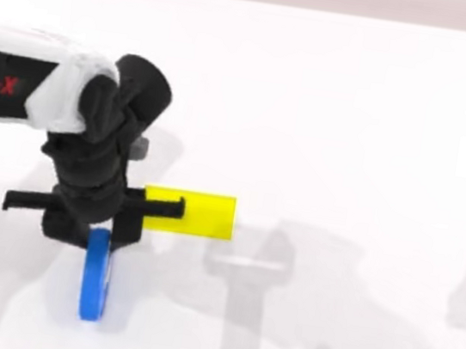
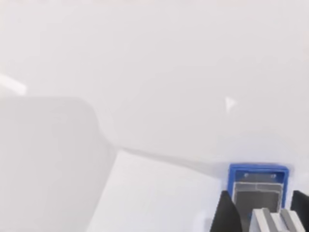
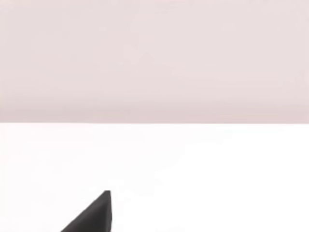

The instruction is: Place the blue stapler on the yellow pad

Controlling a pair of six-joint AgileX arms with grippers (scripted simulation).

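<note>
Left arm reading "LE X", its left gripper (image 1: 102, 239) fingers clamping the glossy, rounded blue stapler (image 1: 95, 281) lower left; flat yellow pad (image 1: 201, 214) lying mid-frame; right gripper fingers: can't tell.

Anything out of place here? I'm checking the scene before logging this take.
Nothing stands out. The blue stapler is intact, off the yellow pad, with the left end effector clamping its far end. The pad lies square and unmarked. The right arm is outside the top view.
</note>
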